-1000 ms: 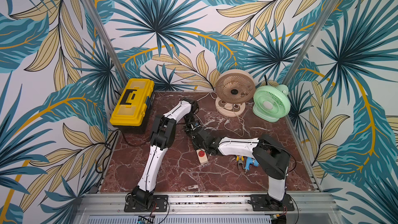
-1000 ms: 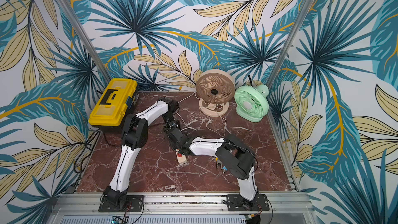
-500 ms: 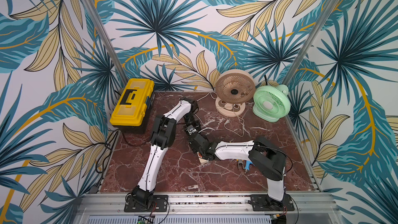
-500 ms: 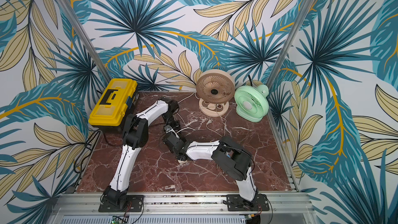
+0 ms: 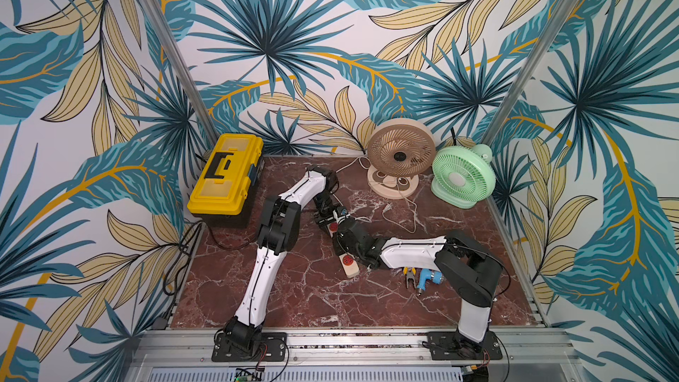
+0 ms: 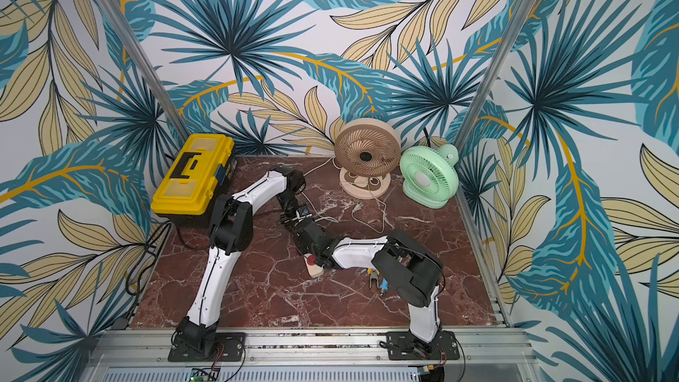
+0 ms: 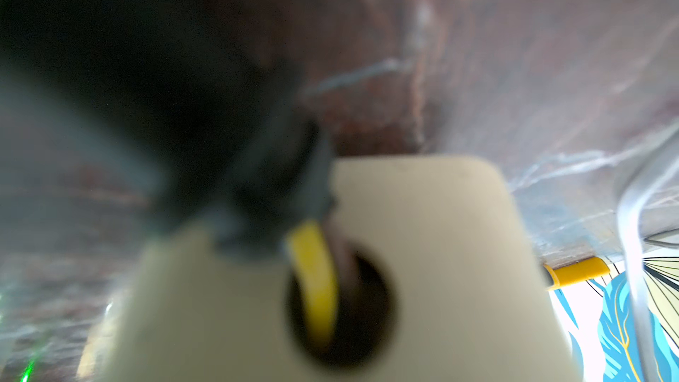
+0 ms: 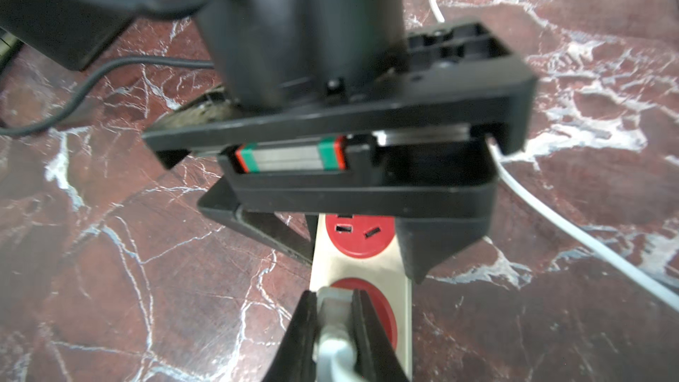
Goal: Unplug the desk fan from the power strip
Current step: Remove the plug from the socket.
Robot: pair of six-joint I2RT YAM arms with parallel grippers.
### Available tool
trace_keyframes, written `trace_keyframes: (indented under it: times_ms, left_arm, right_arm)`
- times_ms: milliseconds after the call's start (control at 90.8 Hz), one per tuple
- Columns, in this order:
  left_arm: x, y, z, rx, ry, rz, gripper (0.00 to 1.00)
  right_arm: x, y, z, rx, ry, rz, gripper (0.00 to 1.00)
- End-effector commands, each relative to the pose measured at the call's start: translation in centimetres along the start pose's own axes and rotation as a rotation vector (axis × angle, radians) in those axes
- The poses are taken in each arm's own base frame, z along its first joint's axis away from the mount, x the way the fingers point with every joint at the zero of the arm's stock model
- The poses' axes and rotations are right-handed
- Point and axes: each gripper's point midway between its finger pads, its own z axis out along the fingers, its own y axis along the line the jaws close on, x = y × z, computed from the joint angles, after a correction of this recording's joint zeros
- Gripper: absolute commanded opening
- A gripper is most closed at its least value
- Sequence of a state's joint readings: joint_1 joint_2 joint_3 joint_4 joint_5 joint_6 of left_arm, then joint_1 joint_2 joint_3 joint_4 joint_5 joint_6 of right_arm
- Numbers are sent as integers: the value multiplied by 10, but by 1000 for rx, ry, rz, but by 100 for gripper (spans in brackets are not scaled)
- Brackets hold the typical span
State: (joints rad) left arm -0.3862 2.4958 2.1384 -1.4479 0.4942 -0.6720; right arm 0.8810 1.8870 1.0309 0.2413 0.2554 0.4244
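Straddling the power strip (image 5: 351,269), the left hand (image 8: 362,266) clamps it; right hand (image 8: 333,298) pinches its plug (image 8: 333,328)

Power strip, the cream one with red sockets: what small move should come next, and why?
Probably draw the right gripper straight up off the cream power strip with round red sockets, taking the grey-white plug with it. Its fingers pinch that plug, and the left gripper clamps the strip's sides, so it looks braced.
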Motion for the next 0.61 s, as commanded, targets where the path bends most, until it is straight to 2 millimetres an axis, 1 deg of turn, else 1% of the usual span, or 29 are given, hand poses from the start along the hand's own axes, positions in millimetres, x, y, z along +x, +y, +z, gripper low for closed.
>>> trace_keyframes:
  times_ms: [0, 165, 275, 452, 595]
  left_arm:
    - [-63, 43, 54, -115, -74, 44, 0]
    - [-63, 44, 54, -119, -77, 41, 0]
    - [-64, 43, 54, -119, -81, 41, 0]
    - [-66, 44, 55, -120, -82, 35, 0]
    - [-66, 43, 55, -118, -82, 34, 0]
  right_arm:
    - [-3, -25, -9, 56, 9, 93, 0]
    - [-5, -18, -10, 42, 17, 68, 0]
    - [-7, -9, -12, 57, 13, -10, 0]
    - [-8, 15, -16, 84, 1, -162, 0]
    - [-7, 36, -18, 122, -19, -326, 0]
